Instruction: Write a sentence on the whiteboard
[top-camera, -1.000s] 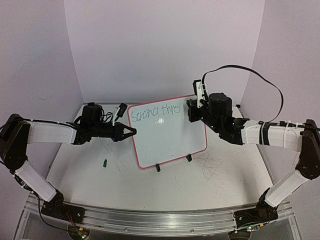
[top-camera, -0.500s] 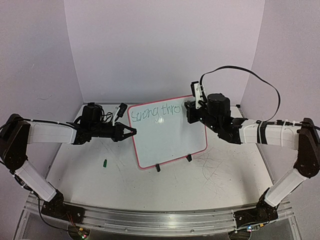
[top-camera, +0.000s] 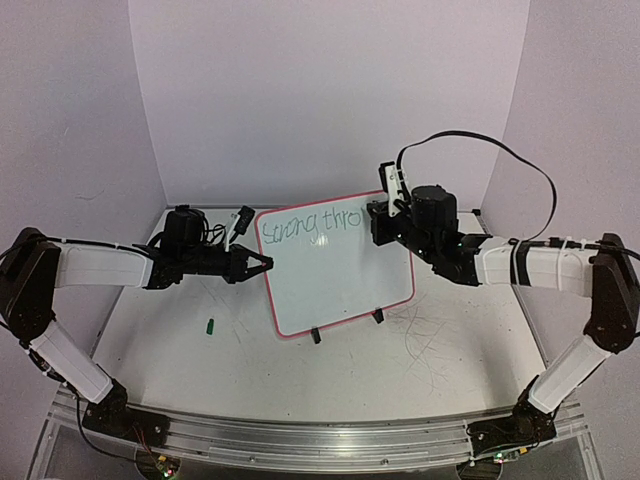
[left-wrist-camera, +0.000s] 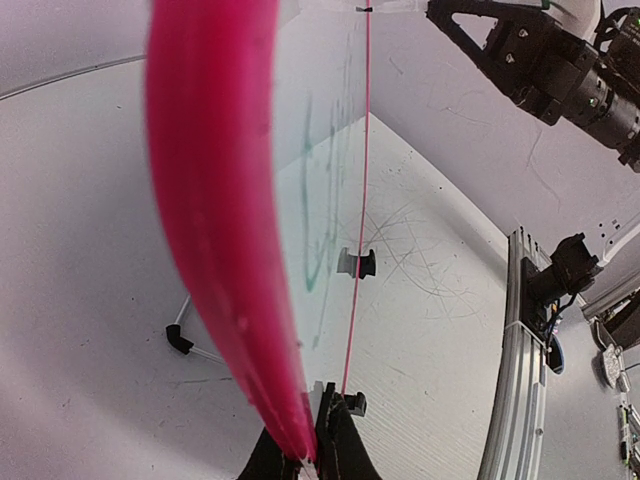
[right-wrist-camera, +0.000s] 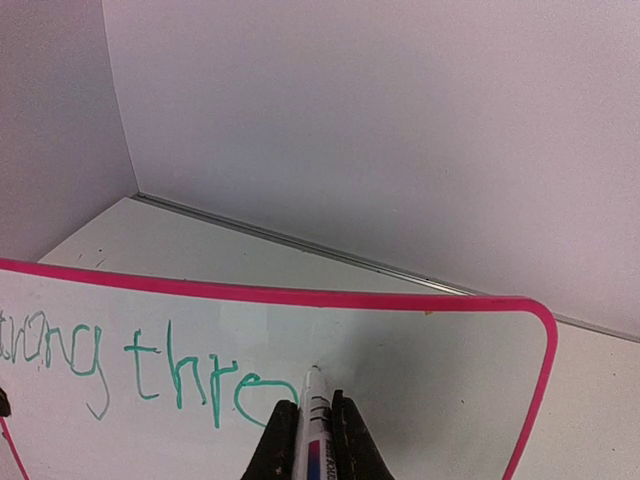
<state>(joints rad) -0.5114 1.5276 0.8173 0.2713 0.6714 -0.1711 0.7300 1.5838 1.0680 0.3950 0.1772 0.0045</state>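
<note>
The whiteboard (top-camera: 340, 275) stands tilted on two black clip feet at the table's middle. Its pink rim also shows in the left wrist view (left-wrist-camera: 215, 230) and the right wrist view (right-wrist-camera: 300, 297). Green text on it reads "Strong thro" (top-camera: 310, 226), the last letters seen in the right wrist view (right-wrist-camera: 190, 375). My left gripper (top-camera: 262, 265) is shut on the board's left edge (left-wrist-camera: 310, 440). My right gripper (top-camera: 378, 222) is shut on a white marker (right-wrist-camera: 313, 420), its tip against the board just right of the "o".
A small green marker cap (top-camera: 211, 325) lies on the table left of the board. Faint grey scribbles (top-camera: 420, 330) mark the tabletop to the right. Walls close in behind and at both sides. A rail (top-camera: 300, 440) runs along the near edge.
My right gripper has shifted slightly left and up along the board's top line, and the "o" after "thr" was already there. The left arm and board have not moved.
</note>
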